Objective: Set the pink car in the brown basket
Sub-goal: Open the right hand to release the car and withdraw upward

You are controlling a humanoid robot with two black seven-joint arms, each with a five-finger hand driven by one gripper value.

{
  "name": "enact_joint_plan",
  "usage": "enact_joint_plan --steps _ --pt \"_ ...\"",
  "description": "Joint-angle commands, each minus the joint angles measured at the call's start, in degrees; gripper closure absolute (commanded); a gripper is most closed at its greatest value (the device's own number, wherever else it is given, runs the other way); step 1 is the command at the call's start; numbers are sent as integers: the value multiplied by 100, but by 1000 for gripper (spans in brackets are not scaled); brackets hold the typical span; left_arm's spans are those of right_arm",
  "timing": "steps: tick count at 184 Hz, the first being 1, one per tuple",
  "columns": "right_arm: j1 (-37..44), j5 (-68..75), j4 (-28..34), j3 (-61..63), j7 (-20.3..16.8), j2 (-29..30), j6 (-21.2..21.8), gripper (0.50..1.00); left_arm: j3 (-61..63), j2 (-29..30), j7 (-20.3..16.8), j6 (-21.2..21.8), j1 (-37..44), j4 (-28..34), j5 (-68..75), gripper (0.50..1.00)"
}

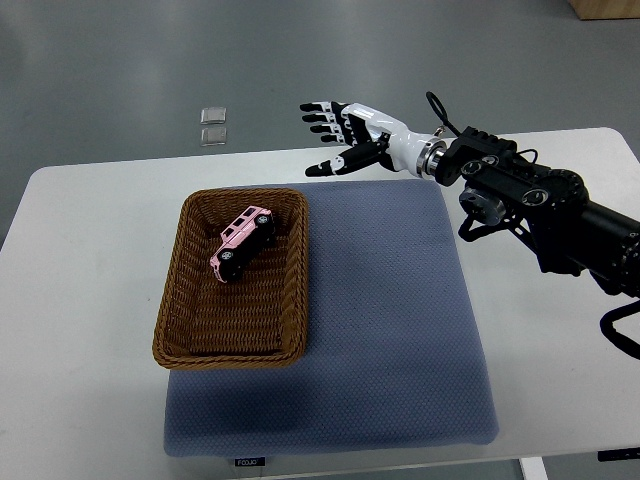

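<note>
The pink car (242,243) lies tilted on its side inside the brown woven basket (175,318), in its far half. The basket sits on the left part of a blue-grey mat (390,320). My right hand (335,135) hovers above the mat's far edge, to the right of and beyond the basket, fingers spread and holding nothing. Its black arm (545,205) comes in from the right edge. The left arm is out of view.
The mat lies on a white table (90,260). Two small clear square pieces (212,125) lie on the grey floor beyond the table's far edge. A wooden corner (605,8) shows at the top right.
</note>
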Motion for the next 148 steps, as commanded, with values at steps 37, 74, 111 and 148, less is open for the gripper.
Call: enact_joint_plan --steps 37,74,111,148 --pt "-454 2792 -45 287 -561 -205 -5 585 0 0 0 4 1 0 0 500" --pt "-815 2827 -37 789 -570 -126 -14 585 0 0 0 4 1 0 0 500" --pt "-973 2801 -28 868 -517 -108 -5 583 0 0 0 -4 1 0 0 500" --pt "-1105 2783 -28 868 -517 -143 4 583 0 0 0 4 1 0 0 500"
